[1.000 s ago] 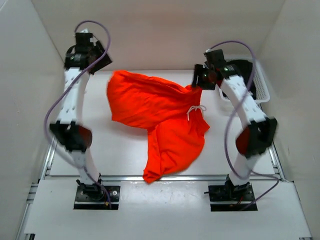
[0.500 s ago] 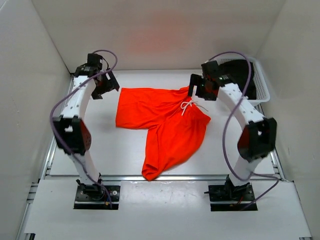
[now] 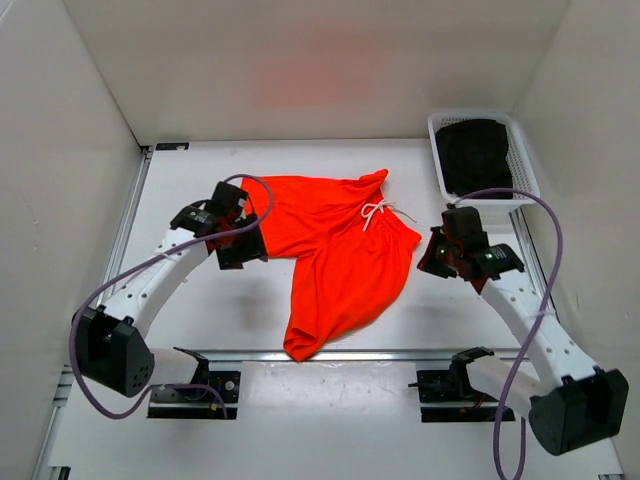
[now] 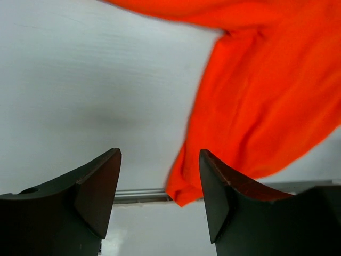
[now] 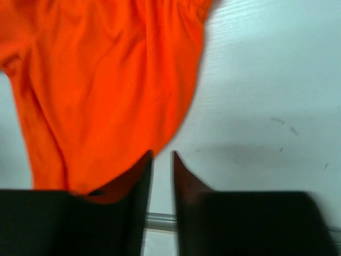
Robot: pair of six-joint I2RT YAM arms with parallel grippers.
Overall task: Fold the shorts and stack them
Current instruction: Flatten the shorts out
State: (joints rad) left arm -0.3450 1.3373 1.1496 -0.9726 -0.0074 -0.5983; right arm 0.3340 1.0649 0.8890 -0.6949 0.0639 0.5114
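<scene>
The orange-red shorts [image 3: 335,235] lie spread on the white table, waistband toward the back right and white drawstring [image 3: 378,212] on top. One leg reaches to the near edge. My left gripper [image 3: 248,250] hovers at the shorts' left edge, open and holding nothing. In the left wrist view the gripper [image 4: 160,176] frames bare table, with the shorts [image 4: 266,96] off to the upper right. My right gripper [image 3: 432,260] sits just right of the shorts, shut on nothing. In the right wrist view the gripper [image 5: 161,170] is beside the cloth's [image 5: 106,80] edge.
A white slatted basket [image 3: 440,150] holding a dark garment [image 3: 478,150] stands at the back right corner. A metal rail [image 3: 350,355] runs along the table's near edge. White walls enclose the left, back and right sides.
The raised part of the shorts settled flat onto the table. Both arms swung back toward the near side and lowered. The right gripper closed; the left stayed open.
</scene>
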